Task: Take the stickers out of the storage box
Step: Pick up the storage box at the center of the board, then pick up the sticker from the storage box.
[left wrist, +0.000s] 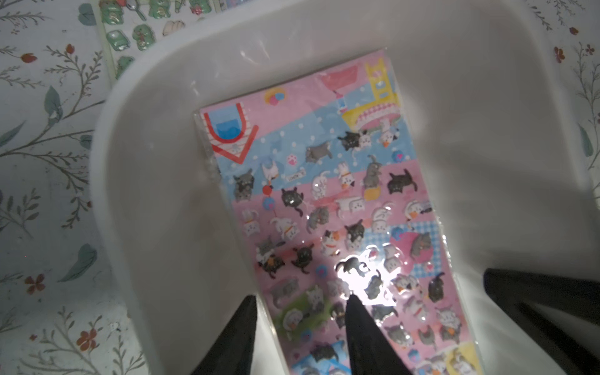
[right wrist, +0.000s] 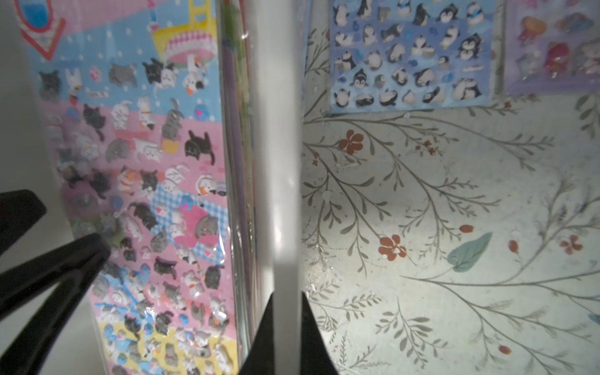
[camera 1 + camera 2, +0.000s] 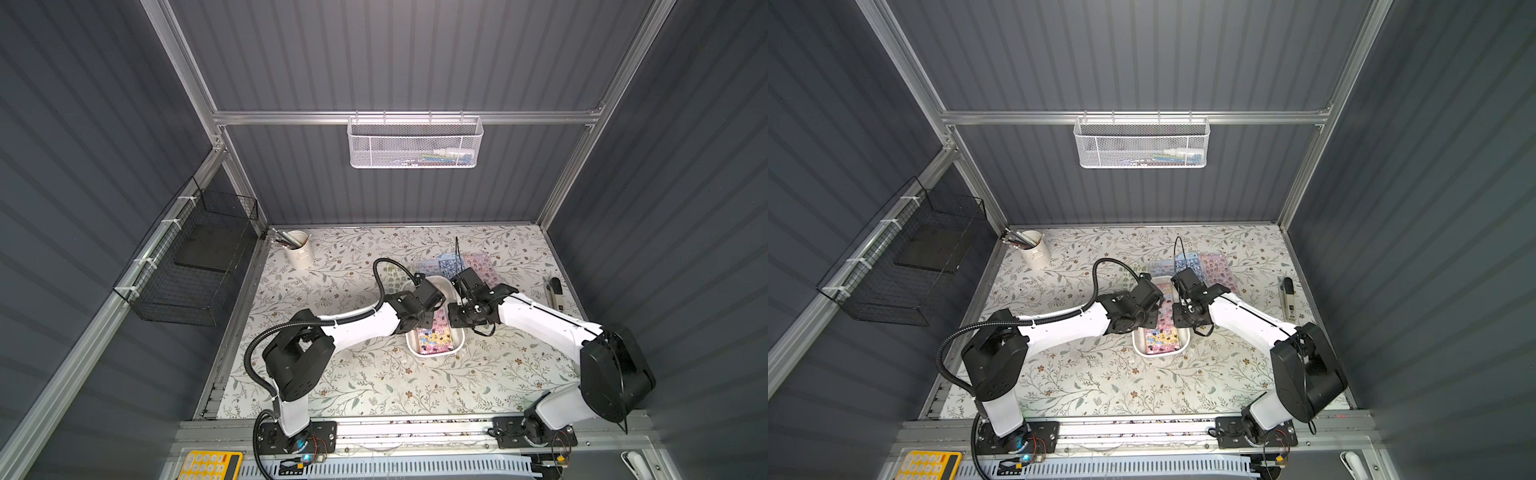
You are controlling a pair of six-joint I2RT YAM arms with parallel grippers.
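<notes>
Black left gripper [image 1: 302, 302] fingers, partly apart, straddle the edge of the top sheet of stickers [image 1: 324, 194] lying in the storage box [image 1: 156, 211]. The right gripper [image 2: 287, 302] pinches its wall. Likely best: slide under the edge, close gently, lift slowly.

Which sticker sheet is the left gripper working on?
The pink cat sheet, lying in the box; the open left gripper straddles its edge. The penguin sheet, green sheet and purple sheet lie on the table outside.
</notes>
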